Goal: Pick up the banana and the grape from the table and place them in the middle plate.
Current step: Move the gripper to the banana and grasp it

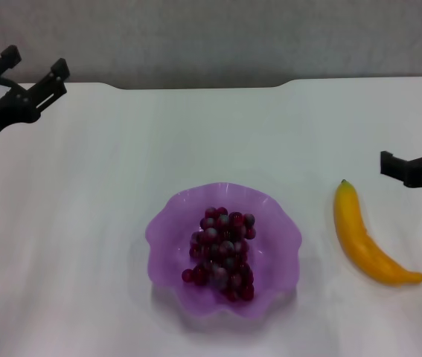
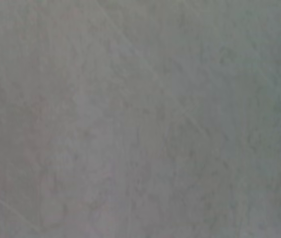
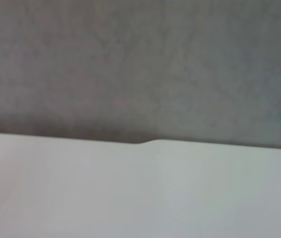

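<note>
At the upper left of the head view the left gripper (image 1: 38, 65) hangs over the table (image 1: 84, 186), fingers spread, holding nothing, far from the fruit. In the lower centre the grape (image 1: 222, 251) already lies in the middle plate (image 1: 167, 238). Right of it the banana (image 1: 365, 236) rests on the table, long axis running from upper left to lower right. The right gripper (image 1: 389, 165), empty with fingers apart, sits just above and right of it, clearly the nearer arm.
</note>
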